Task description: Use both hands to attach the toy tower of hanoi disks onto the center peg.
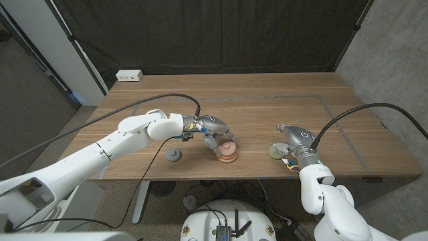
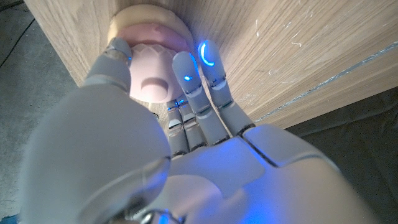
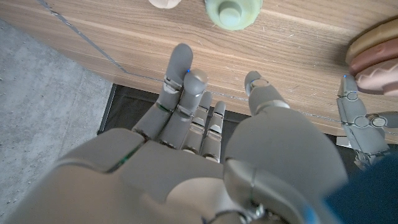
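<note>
Centrally, near the table's [image 1: 267, 100] front edge, the left hand [image 1: 212, 130] grasps the pink disk [image 1: 228, 146] atop the stacked disks [image 1: 228, 156]. At lower right, the right hand [image 1: 294, 142] hangs unclenched (fingers apart, holding nothing) beside the green disk [image 1: 276, 152]. A grey disk [image 1: 174, 155] lies lower left of centre.

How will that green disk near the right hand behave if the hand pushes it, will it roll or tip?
The green disk lies flat on the table, low and wide, so it would probably slide, not roll or tip. It looks stiff and solid, likely light. The raised knob on its middle may offer the right hand a grip.
</note>
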Robot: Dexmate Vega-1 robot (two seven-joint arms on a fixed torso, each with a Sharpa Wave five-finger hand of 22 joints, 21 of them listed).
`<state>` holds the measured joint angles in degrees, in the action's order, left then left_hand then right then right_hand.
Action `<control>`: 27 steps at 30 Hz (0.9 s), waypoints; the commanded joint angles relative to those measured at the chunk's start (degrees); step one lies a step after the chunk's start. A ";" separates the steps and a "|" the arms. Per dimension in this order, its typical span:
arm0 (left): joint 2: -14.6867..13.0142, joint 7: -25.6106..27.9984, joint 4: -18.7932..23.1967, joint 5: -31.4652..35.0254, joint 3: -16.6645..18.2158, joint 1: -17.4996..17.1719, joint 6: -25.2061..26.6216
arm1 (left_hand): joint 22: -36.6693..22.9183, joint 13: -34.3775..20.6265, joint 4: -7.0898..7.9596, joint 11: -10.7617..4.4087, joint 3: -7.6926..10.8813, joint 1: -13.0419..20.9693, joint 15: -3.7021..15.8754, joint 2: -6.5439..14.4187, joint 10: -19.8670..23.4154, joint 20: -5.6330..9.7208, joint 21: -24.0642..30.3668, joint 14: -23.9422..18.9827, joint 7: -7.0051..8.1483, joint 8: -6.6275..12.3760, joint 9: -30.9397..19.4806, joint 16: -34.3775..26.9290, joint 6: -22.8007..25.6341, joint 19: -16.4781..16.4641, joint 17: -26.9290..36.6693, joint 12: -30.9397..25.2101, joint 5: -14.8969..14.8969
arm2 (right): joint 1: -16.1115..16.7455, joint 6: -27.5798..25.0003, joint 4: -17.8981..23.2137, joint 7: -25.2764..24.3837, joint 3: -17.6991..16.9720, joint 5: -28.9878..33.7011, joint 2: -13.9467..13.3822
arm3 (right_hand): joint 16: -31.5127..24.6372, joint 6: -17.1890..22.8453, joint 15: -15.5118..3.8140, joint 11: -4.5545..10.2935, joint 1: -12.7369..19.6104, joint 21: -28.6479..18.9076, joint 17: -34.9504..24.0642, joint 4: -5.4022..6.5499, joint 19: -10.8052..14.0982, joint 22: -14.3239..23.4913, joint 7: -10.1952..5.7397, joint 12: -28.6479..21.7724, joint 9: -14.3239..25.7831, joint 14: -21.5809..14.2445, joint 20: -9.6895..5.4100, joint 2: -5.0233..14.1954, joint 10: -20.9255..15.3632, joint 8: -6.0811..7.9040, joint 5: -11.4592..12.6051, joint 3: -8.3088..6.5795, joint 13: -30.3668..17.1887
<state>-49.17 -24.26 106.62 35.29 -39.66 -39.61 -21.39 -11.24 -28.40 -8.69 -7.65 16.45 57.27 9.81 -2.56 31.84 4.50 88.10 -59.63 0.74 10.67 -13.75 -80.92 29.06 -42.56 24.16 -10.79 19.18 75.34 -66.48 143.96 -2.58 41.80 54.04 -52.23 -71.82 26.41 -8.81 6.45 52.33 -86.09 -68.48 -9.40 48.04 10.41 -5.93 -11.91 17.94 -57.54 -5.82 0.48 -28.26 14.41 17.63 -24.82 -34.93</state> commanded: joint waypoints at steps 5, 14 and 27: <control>-0.30 -2.28 0.54 0.05 -0.24 1.14 0.10 | -0.07 -0.67 0.38 1.00 -0.89 -2.04 2.76 -0.65 -4.63 7.23 -0.43 0.99 -0.89 -0.30 0.29 0.42 -4.94 1.12 0.13 0.27 -0.22 | -0.98 -0.78 0.08 -0.56 0.86 -0.66 -0.38 | 0.09 0.86 -3.74 0.09 0.03 -0.12 -0.12 0.23 -0.06 0.18 -0.09 0.12 0.28 -0.34 -6.33 -0.14 -0.62 -0.04 0.24 0.13 -0.13; -0.32 -5.03 0.73 -0.88 -0.46 1.98 1.02 | 0.04 -0.86 0.49 1.58 -1.46 -3.13 2.75 -1.22 -7.63 7.18 -0.69 1.51 -1.10 -0.29 0.46 0.61 -7.37 1.42 0.06 0.40 -0.43 | -1.47 -0.83 0.17 -0.94 1.23 -1.16 -0.60 | -0.11 0.94 -3.74 0.14 -0.02 -0.10 -0.37 0.24 -0.08 0.17 -0.19 0.10 0.30 -0.52 -6.33 -0.16 -0.73 -0.05 0.27 0.13 -0.15; 0.03 -9.54 1.19 -0.59 -1.70 3.50 2.73 | 0.27 -0.47 0.67 3.87 -2.48 -5.36 2.71 -2.24 -14.00 7.17 -1.81 3.84 -2.11 -0.50 0.95 1.75 -13.78 2.98 -0.40 0.54 -1.07 | -2.26 -1.74 0.32 -1.00 2.16 -1.17 -0.83 | -0.07 1.28 -3.73 0.18 -0.18 -0.08 -0.41 0.29 -0.08 0.16 -0.29 0.05 0.31 -0.47 -6.34 -0.12 -0.96 0.01 0.36 0.12 -0.21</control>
<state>-49.41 -30.09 107.42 34.72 -40.44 -37.32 -20.01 -10.92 -28.93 -8.07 -4.17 14.38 52.53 8.58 -4.72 18.79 3.70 86.53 -56.36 -1.23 10.38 -12.77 -79.37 16.03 -40.07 23.73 -10.36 18.21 73.77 -67.48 144.12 -3.51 43.17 52.93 -52.84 -71.82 27.24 -9.13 6.76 52.34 -86.09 -68.75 -9.40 48.04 10.42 -6.34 -11.91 17.94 -57.87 -5.83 0.47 -28.57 14.41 17.63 -24.82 -34.92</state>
